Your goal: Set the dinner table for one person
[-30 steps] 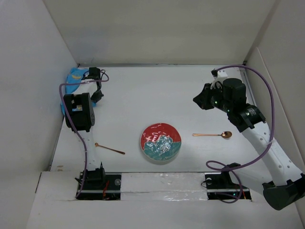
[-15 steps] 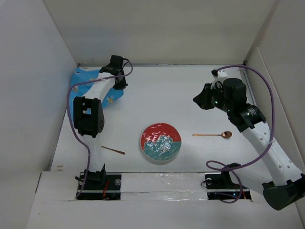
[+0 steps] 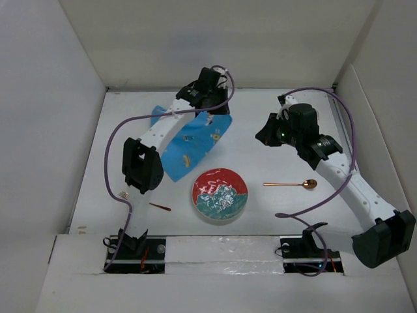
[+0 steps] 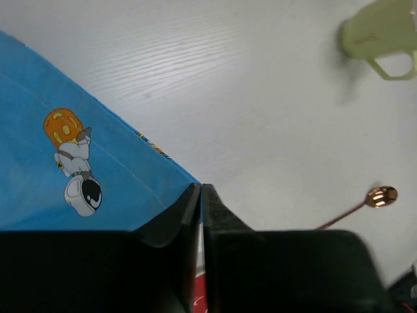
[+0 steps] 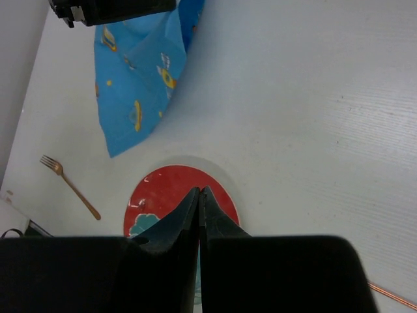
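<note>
The white dinner table [image 3: 273, 215] carries a red and teal plate [image 3: 219, 194], a copper spoon [image 3: 290, 184] to its right and a copper fork [image 3: 158, 207] to its left. My left gripper [image 3: 207, 107] reaches to the far middle and is shut on a corner of the blue cartoon mat [image 3: 191, 145], which trails back toward the plate. In the left wrist view the jaws [image 4: 201, 188] pinch the mat's [image 4: 78, 163] corner. My right gripper [image 3: 262, 137] is shut and empty; in the right wrist view it [image 5: 201, 190] points toward the plate [image 5: 163, 195].
A pale green mug [image 4: 384, 32] stands beyond the left gripper, toward the far right. The spoon [image 4: 374, 197] also shows in the left wrist view. The fork [image 5: 68, 186] lies left of the plate. White wall panels [image 3: 52, 130] close in the table.
My left arm has swung from the far left corner to the far middle, dragging the blue mat with it and spreading it out. My right gripper has shifted slightly left.
</note>
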Motion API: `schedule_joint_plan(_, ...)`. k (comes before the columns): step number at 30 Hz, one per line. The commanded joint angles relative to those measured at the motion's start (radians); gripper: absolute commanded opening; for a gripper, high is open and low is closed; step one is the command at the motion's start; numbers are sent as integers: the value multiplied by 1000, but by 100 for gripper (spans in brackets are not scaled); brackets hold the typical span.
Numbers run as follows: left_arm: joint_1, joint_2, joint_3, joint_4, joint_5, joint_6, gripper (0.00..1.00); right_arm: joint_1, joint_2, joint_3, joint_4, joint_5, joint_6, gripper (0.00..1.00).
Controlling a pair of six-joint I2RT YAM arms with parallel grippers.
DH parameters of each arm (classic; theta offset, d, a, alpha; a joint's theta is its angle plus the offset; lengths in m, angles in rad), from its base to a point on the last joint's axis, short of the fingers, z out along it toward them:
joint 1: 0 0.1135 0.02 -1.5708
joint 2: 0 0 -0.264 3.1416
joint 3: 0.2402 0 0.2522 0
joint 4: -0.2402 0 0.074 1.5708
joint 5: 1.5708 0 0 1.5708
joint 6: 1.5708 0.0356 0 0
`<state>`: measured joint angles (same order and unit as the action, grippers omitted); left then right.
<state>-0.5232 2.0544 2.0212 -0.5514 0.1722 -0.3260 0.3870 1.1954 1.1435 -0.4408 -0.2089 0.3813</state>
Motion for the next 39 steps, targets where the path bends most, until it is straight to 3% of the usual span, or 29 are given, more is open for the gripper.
schedule_joint_plan(1,-52,94,109,-16,98,-34,12,-4,16,-17,93,42,45,6)
schedule_joint_plan(2,-64,116,129,-19,96,-36,22,-4,36,-28,112,45,60,7)
schedule_joint_plan(4,-74,115,162,-10,67,-47,44,-4,56,-56,131,55,79,19)
schedule_joint_plan(5,-74,89,154,-1,63,-53,47,-4,75,-63,146,58,97,36)
schedule_joint_plan(8,-23,-35,50,62,14,-68,53,-4,101,-112,203,71,128,62)
schedule_joint_plan(10,17,-66,-34,99,-14,-76,53,-4,122,-117,214,95,134,63)
schedule_joint_plan(11,63,-161,-130,138,-29,-87,52,-4,162,-93,196,117,137,65)
schedule_joint_plan(20,377,-426,-671,275,-77,-169,53,6,496,70,107,195,168,65)
schedule_joint_plan(24,479,-467,-823,326,-53,-179,62,6,650,215,24,262,195,65)
schedule_joint_plan(30,500,-373,-826,366,48,-145,68,26,799,329,-47,295,232,65)
schedule_joint_plan(34,500,-287,-790,381,105,-134,68,35,849,363,-72,304,252,58)
schedule_joint_plan(38,500,-220,-762,387,118,-124,59,44,905,406,-95,302,275,47)
schedule_joint_plan(39,500,-209,-756,389,118,-120,49,53,915,430,-101,305,278,43)
